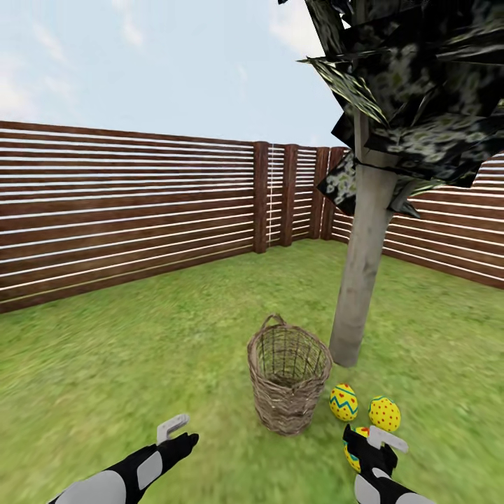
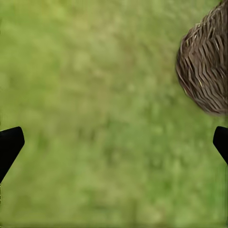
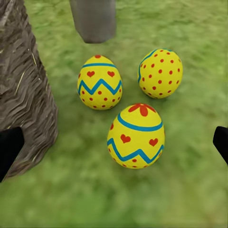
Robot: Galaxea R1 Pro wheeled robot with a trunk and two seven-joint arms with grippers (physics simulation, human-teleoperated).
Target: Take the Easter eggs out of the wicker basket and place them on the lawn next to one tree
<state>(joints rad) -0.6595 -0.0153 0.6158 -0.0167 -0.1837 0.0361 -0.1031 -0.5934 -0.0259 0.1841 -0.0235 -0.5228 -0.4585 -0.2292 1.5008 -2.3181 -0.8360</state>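
Right claw: my right gripper [image 3: 114, 142] hangs at the lower right of the head view, fingers spread wide and holding nothing; in its wrist view the nearest egg [image 3: 137, 137] sits on the grass between the two black fingertips [image 3: 9, 151].
Left claw: my left gripper [image 1: 183, 442], lower left of the head view, is also spread and empty over bare lawn [image 1: 105, 364], with the wicker basket [image 2: 205, 66] at the upper right edge of its wrist view.
Eggs: all three lie on the grass at the lower right of the head view, just beside the basket and close to the foot of the tree [image 1: 360, 294]. I judge the task still to be done.
Basket: the wicker basket stands upright at lower centre; what I can see of its inside looks empty, though the bottom is hidden.
Risk: as I read it, the nearest egg is right under my right claw. Lowering or swinging that arm could knock it so it rolls off, or into its neighbours. Brushing the basket could tip it onto them.
Looks: bright yellow shells; the zigzag egg [image 3: 99, 83] and the nearest egg carry blue bands and red hearts, the dotted egg [image 3: 160, 72] red spots. Smooth and round, likely to roll freely.
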